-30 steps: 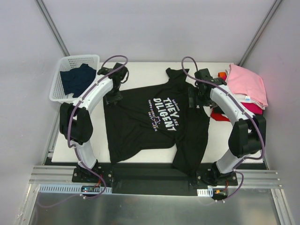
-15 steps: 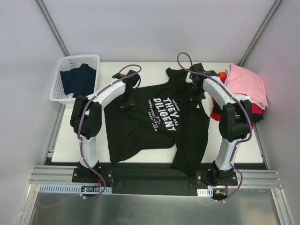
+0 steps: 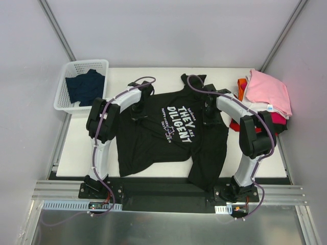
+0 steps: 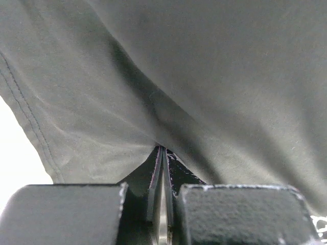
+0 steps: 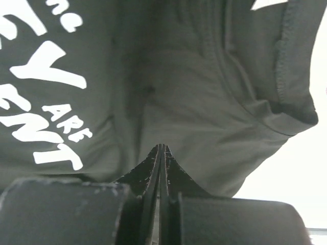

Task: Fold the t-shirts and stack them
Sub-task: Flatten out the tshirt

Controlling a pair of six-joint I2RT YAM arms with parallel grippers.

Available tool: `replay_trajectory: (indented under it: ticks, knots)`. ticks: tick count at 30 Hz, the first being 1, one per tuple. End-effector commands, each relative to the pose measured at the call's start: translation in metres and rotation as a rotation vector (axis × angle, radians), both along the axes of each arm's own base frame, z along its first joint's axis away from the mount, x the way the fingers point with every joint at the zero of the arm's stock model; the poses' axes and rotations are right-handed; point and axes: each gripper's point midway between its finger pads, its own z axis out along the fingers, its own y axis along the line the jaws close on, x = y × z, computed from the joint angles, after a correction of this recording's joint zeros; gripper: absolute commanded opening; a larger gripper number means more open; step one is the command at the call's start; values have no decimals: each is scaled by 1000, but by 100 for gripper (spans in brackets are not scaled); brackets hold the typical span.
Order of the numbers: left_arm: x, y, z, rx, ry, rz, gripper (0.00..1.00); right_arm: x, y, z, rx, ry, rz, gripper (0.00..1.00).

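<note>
Fingers (image 4: pixel 152 173) of left gripper (image 4: pixel 162 149) and right gripper (image 5: pixel 161 146) shut above black t-shirt (image 3: pixel 168 138). Lies unfolded on worktop (image 3: pixel 76 153); folding, then stacking onto t-shirt pile (image 3: pixel 265 92) right of it, outstanding.

Top view: the black t-shirt (image 3: pixel 153 143) covers the table's middle. Bare table (image 3: pixel 82 148) lies open to its left and along the far edge. The white basket (image 3: pixel 87 62) blocks the far-left corner, the stacked tees (image 3: pixel 268 92) the far-right. The left arm (image 3: pixel 115 99) and right arm (image 3: pixel 232 104) arch over the shirt's hem end and collar end.
</note>
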Motion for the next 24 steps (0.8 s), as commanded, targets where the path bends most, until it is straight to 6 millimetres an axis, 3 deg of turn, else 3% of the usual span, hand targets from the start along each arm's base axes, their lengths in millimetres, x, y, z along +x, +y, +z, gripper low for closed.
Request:
replay_trajectory:
  ticks: [1,10,19,22,24]
  knots:
    - [27,15,-4,29,-44,42,0,5,16,34,44,-72,9,1]
    - [60,42,-3,56,-75,76,0,1,16,40,35,-71,18,1]
    - [67,58,0,90,-81,76,0,-3,19,39,42,-64,35,3]
    - [73,57,2,94,-93,63,0,-6,20,40,62,-67,38,27]
    - [80,56,9,90,-117,58,0,-11,21,42,78,-67,43,66]
